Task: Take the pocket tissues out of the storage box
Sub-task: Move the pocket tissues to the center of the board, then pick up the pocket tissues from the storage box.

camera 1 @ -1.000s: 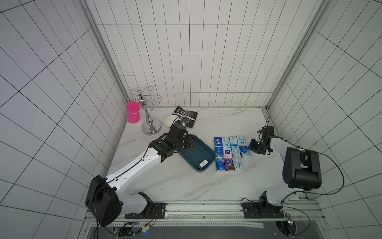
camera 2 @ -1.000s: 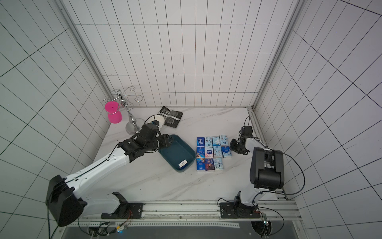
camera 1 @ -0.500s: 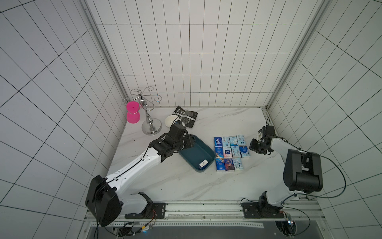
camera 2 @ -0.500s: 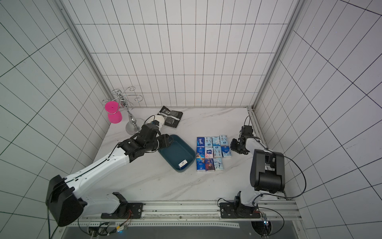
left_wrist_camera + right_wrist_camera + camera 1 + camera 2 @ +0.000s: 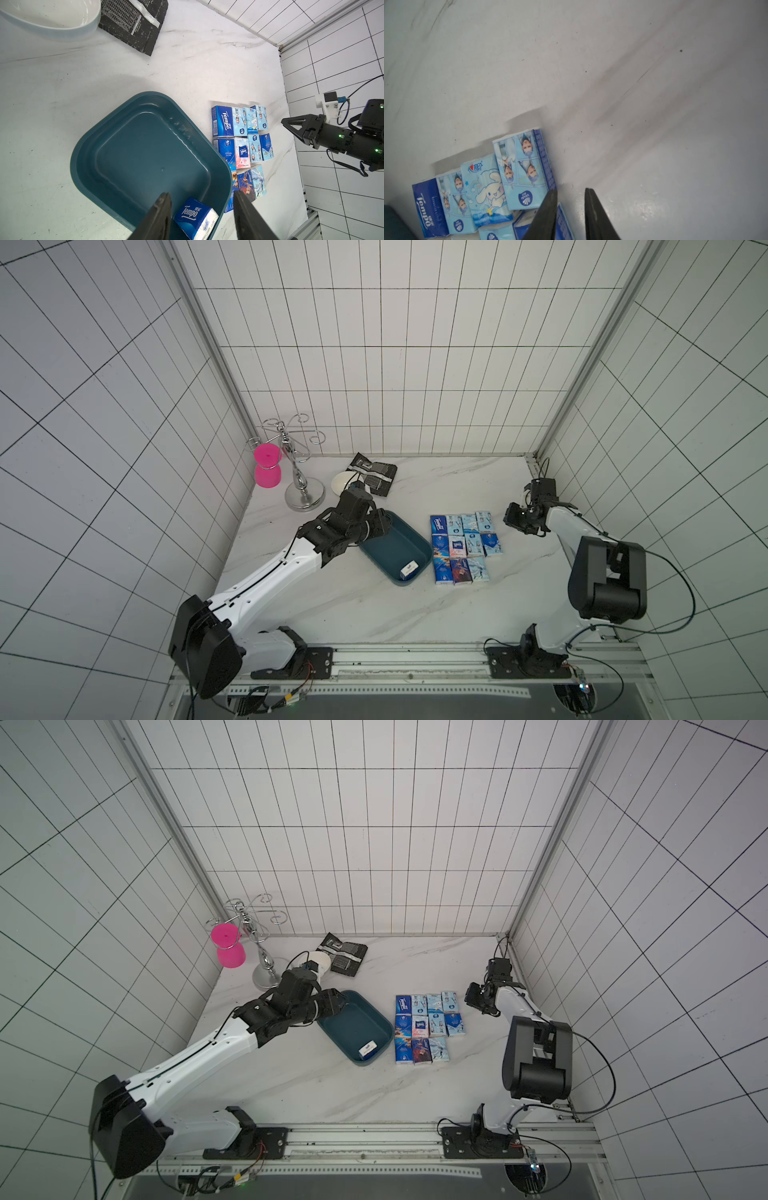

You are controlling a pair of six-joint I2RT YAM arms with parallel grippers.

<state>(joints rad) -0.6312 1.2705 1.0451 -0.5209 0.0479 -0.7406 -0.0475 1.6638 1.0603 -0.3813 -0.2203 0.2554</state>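
The dark teal storage box (image 5: 395, 547) (image 5: 353, 1019) (image 5: 145, 149) lies left of centre on the marble table. One blue-and-white pocket tissue packet (image 5: 409, 569) (image 5: 368, 1050) (image 5: 195, 218) lies in its near corner. Several other pocket tissues (image 5: 461, 547) (image 5: 428, 1027) (image 5: 241, 145) (image 5: 488, 187) lie in rows on the table just right of the box. My left gripper (image 5: 377, 526) (image 5: 332, 1002) (image 5: 202, 199) hovers open and empty over the box's far left end. My right gripper (image 5: 511, 517) (image 5: 471, 996) (image 5: 571, 191) sits right of the rows, jaws a narrow gap apart, holding nothing.
A white round bowl (image 5: 345, 483) and a black-and-silver pouch (image 5: 374, 472) lie behind the box. At the back left stand a metal stand (image 5: 301, 485) and a pink cup (image 5: 267, 466). Tiled walls close in the table on three sides.
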